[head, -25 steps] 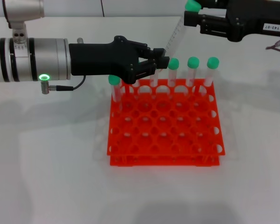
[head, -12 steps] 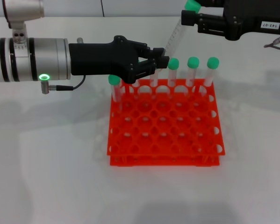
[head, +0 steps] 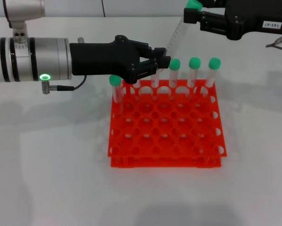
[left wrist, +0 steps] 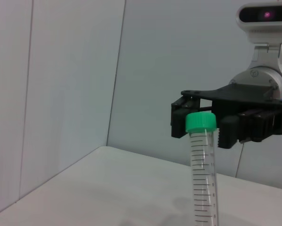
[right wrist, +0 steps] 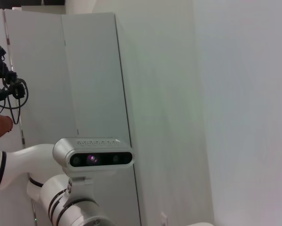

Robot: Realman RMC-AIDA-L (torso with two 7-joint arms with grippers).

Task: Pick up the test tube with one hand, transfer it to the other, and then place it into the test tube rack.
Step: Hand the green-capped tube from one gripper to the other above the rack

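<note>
The test tube, clear with a green cap, hangs slanted above the back of the orange-red test tube rack. My left gripper, on the arm with the green ring, is shut on the tube's lower end. My right gripper, the one with the white label, reaches in from the upper right. In the left wrist view the test tube stands upright, and the right gripper has a finger on each side of the green cap. The right wrist view shows neither the tube nor the rack.
Five green-capped tubes stand in the rack's back row and another at its back left corner, just below my left gripper. The rack rests on a white table. A wall and the robot's left wrist camera fill the right wrist view.
The right gripper has closed slightly at the tube's cap. The left arm and the tube have barely moved.
</note>
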